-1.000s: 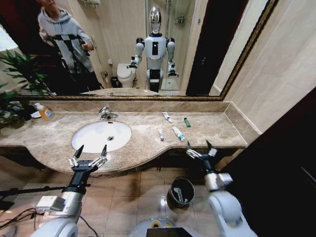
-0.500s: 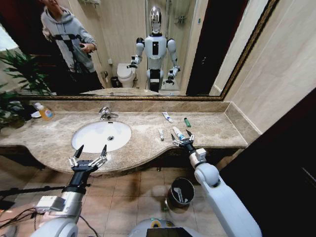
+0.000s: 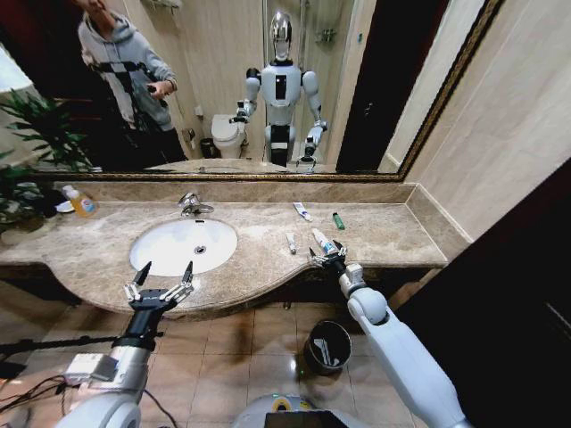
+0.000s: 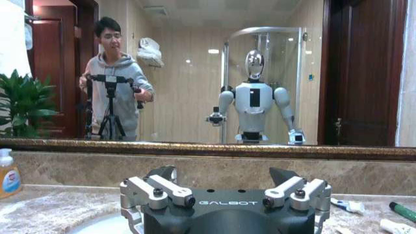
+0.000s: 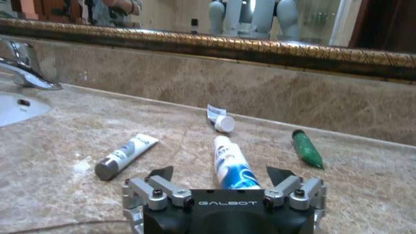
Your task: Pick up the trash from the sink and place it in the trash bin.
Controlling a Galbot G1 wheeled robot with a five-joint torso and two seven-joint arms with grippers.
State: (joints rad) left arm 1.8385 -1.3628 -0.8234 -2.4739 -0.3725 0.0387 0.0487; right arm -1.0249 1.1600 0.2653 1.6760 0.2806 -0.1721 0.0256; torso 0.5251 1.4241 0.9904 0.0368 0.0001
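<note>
The oval white sink (image 3: pixel 183 245) sits in the marble counter. To its right lies a white-and-blue tube (image 3: pixel 322 242), and my right gripper (image 3: pixel 327 256) hovers open at the tube's near end. In the right wrist view that tube (image 5: pixel 232 165) lies lengthwise between the spread fingers of the right gripper (image 5: pixel 221 176), apart from both. My left gripper (image 3: pixel 161 278) is open and holds nothing at the counter's front edge before the sink; the left gripper (image 4: pixel 224 176) faces the mirror. The black trash bin (image 3: pixel 326 346) stands on the floor below the right arm.
A grey-capped tube (image 3: pixel 291 242), a small white tube (image 3: pixel 302 211) and a green tube (image 3: pixel 338 220) lie near the blue tube. The chrome faucet (image 3: pixel 190 205) is behind the basin, a soap bottle (image 3: pixel 82 203) at far left. A wall bounds the counter's right end.
My right arm has come down and reached over the counter to the white-and-blue tube. The left arm has not moved.
</note>
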